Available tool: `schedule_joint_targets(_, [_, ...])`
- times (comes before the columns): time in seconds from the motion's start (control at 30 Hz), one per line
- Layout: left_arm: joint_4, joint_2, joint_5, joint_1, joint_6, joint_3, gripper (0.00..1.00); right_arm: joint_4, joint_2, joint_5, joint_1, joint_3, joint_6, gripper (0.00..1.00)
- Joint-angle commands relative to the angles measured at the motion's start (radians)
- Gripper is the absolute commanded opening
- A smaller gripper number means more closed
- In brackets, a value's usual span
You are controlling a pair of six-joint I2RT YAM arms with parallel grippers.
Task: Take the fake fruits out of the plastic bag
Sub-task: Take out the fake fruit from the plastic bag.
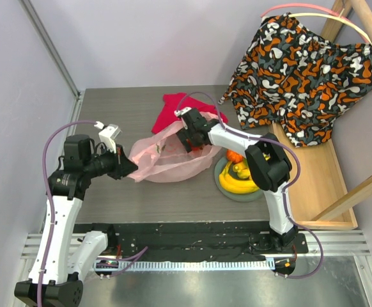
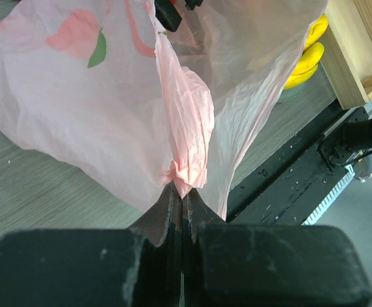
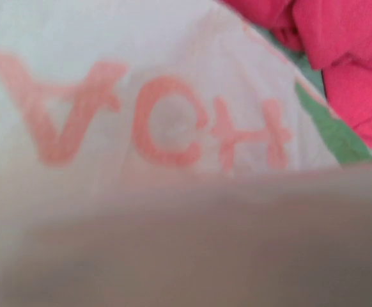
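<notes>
Risk we see: the thin crinkly pale-pink plastic bag (image 1: 167, 165) mid-frame gets snagged instead of fruit, since our right gripper (image 1: 191, 135) sits blind inside its mouth, jaws unreadable, left gripper (image 2: 183, 195) clenched on its bunched corner, glossy yellow plastic bananas (image 1: 236, 184) already out, lower right.

Two robot arms are standing at the near edge: the left arm (image 1: 58, 192) and the right arm (image 1: 272, 169). One pink plastic bag (image 1: 167, 160) is lying at the table centre. One red cloth (image 1: 173, 109) is lying just on its far side. One grey-green plate (image 1: 218, 171) is sitting right of the bag, carrying at least two yellow bananas (image 1: 236, 184) and one orange round fruit (image 1: 234, 155). One patterned cloth (image 1: 301, 77) is hanging at the far right on one wooden rack (image 1: 314, 192). One pink hoop (image 1: 294, 6) and one yellow hoop (image 1: 326, 16) are arching above it.
</notes>
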Motion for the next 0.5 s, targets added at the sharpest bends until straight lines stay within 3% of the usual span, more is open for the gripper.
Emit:
schedule_joint_targets(0.0, [0.047, -0.005, 0.003, -0.004, -0.014, -0.001, 0.00, 0.014, 0.052, -0.026, 0.019, 0.066, -0.008, 0.84])
schedule_joint_targets(0.03, [0.050, -0.005, 0.003, -0.004, -0.015, -0.001, 0.00, 0.018, 0.061, -0.029, 0.019, 0.080, -0.017, 0.83])
schedule_joint_targets(0.13, [0.052, -0.007, 0.003, -0.004, -0.017, -0.003, 0.00, 0.027, 0.092, -0.052, 0.018, 0.128, -0.069, 0.69])
schedule_joint_targets(0.17, [0.056, -0.008, 0.003, -0.004, -0.020, -0.006, 0.00, 0.026, 0.092, -0.069, 0.018, 0.140, -0.090, 0.60])
schedule_joint_targets(0.37, [0.088, -0.010, -0.006, -0.004, -0.044, -0.015, 0.00, -0.034, -0.014, -0.235, 0.014, 0.155, -0.109, 0.31])
schedule_joint_targets(0.47, [0.108, -0.010, -0.026, -0.004, -0.043, -0.016, 0.00, -0.061, -0.123, -0.350, 0.019, 0.102, -0.112, 0.26])
